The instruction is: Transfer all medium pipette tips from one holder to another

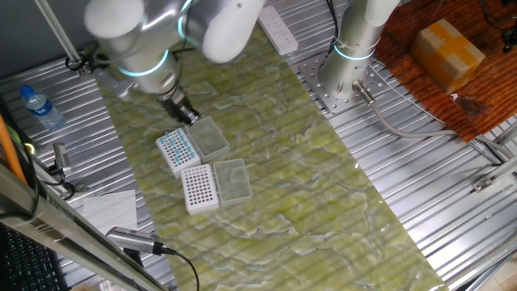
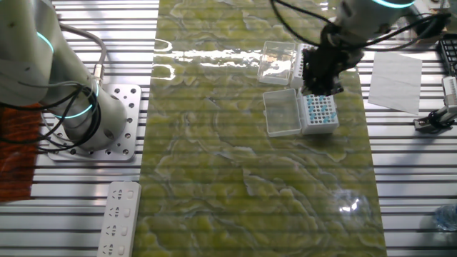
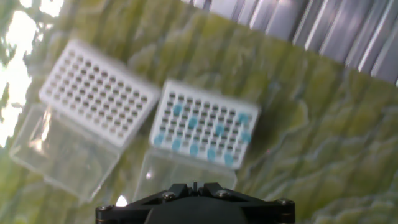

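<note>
Two white racks are seen on the green mat (image 1: 323,202), side by side and touching. Each has a clear lid folded open and lying flat next to it.

The gripper (image 1: 187,115) is held over the rack with blue in it (image 3: 205,122), near its far edge in one fixed view. In the hand view this rack sits right in front of the fingers, just past its own clear lid (image 3: 180,174). The medium pipette tips (image 3: 194,149) are seen there as little blue dots in some of the holes, mostly along the near row and a few higher up. The empty rack (image 3: 96,93), with only dark holes, is to the left of the hand.

Nothing is seen held in the gripper. The fingers are together.
</note>
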Robot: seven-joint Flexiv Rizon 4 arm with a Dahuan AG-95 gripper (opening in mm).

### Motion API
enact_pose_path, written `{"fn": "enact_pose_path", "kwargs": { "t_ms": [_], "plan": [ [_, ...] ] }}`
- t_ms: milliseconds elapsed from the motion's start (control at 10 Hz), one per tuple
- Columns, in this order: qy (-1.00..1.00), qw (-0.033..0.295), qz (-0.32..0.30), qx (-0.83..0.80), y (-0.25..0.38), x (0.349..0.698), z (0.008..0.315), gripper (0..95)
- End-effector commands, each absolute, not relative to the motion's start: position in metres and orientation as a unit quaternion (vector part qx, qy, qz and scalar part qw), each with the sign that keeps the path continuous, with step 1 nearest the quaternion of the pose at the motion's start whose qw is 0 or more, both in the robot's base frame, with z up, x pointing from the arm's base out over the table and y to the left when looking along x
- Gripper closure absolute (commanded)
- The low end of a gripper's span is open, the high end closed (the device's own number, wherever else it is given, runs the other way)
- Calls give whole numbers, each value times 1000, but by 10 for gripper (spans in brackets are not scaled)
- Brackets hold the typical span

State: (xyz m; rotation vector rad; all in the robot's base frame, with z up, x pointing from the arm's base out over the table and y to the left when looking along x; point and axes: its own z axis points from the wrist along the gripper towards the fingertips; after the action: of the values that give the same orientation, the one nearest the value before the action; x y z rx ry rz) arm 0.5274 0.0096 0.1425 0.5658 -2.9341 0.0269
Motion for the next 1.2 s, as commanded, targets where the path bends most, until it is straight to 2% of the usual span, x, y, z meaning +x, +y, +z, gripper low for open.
{"fn": "enact_pose_path", "kwargs": {
  "t_ms": [100,300,900,1100,1200],
  "plan": [
    [-979,75,7,189,1,512,141,950],
    [-979,74,7,192,-6,503,142,950],
    [-980,71,7,185,-3,506,142,950],
    [-980,72,7,186,3,519,143,950],
    [-979,72,7,189,12,543,142,950]
  ]
}}
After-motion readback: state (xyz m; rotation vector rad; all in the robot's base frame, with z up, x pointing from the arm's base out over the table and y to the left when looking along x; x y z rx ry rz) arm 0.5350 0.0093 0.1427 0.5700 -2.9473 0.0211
